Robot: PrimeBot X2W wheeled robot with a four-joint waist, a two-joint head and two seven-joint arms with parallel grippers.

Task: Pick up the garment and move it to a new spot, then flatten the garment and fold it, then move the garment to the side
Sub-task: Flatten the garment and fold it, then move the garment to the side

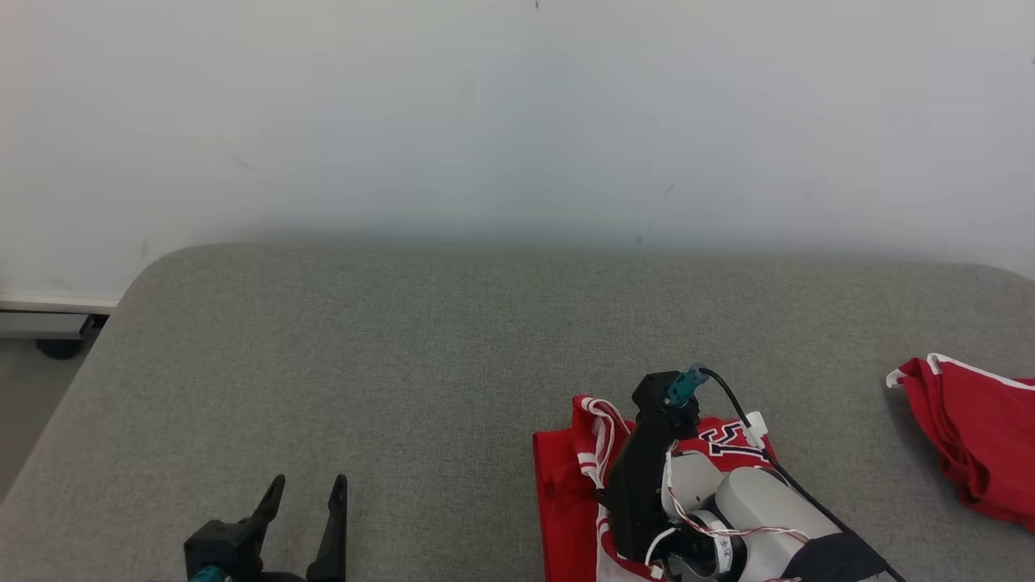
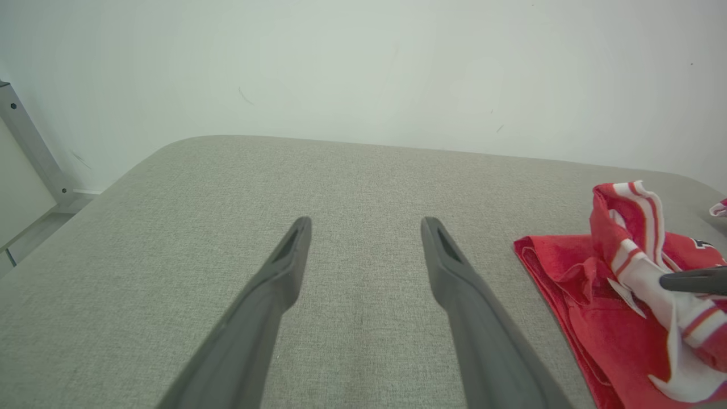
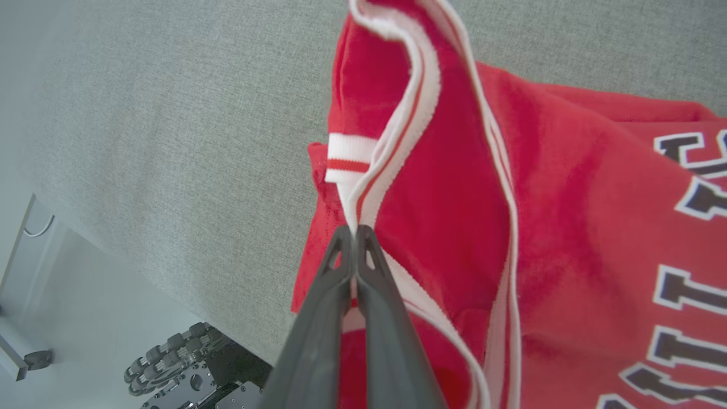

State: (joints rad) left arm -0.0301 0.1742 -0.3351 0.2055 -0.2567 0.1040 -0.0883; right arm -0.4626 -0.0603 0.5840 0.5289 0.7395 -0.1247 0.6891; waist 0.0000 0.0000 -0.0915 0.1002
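We see a red jersey (image 1: 566, 485) lying on the grey fabric-topped table (image 1: 404, 364), at the near edge and right of centre. Most of it is flat on the fabric. It carries white-and-red striped trim (image 3: 397, 113) and dark lettering (image 3: 698, 284) outlined in white; we cannot read the lettering.

The right gripper (image 3: 355, 233) has its jaws pressed together on the striped trim, pinching a thin strip of it between the fingertips. From the pinch the trim rises in a loose upright fold above the flat part of the jersey (image 2: 602, 318). In the head view the right wrist sits over the jersey, and a black cable (image 1: 732, 400) runs back from it along the pale forearm. In the left wrist view one dark right finger (image 2: 693, 280) pokes in from the right edge against the trim.

The left gripper (image 1: 310, 482) is at the near-left part of the table, jaws spread wide with nothing between them. It is well apart from the jersey, with bare grey fabric showing between its fingers (image 2: 284, 272).

A second red garment (image 1: 978, 436) with a white edge lies bunched at the right edge of the table, apart from the jersey. A white wall (image 1: 517, 121) stands behind the far edge.
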